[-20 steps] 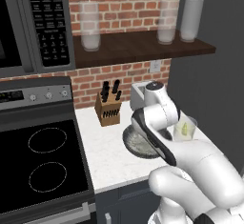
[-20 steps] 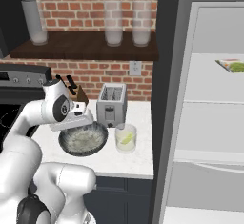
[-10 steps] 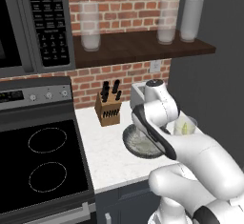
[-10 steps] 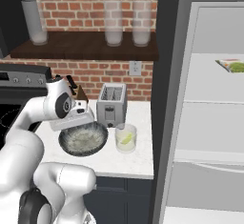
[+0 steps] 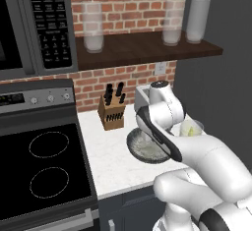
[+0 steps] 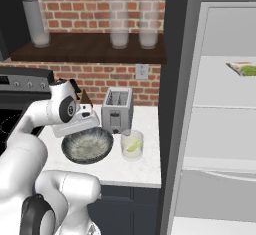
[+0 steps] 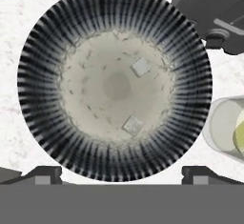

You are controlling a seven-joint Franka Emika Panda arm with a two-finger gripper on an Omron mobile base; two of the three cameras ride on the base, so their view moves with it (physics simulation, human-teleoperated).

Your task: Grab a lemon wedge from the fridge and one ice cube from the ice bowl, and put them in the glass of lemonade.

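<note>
Now ice step in hand. Pincer (image 7: 116, 173) spread fully wide, nothing held, poised straight above ice bowl (image 7: 47, 42). Two ice cubes (image 7: 141, 66) lie on bowl floor directly beneath, one nearer the fingertips (image 7: 45, 173). Glass of lemonade (image 7: 224, 127) just beside bowl, off to one side of pincer; yellow-green lemon wedge (image 6: 133, 146) seemingly already inside. Next move, likely: descend, centre one cube between jaws, close.

The ice bowl (image 7: 43, 51) has a dark grey wall with pale stripes and a speckled whitish floor. The glass of lemonade (image 7: 224, 130) shows pale yellow. The counter (image 7: 14, 18) is white with speckles.
</note>
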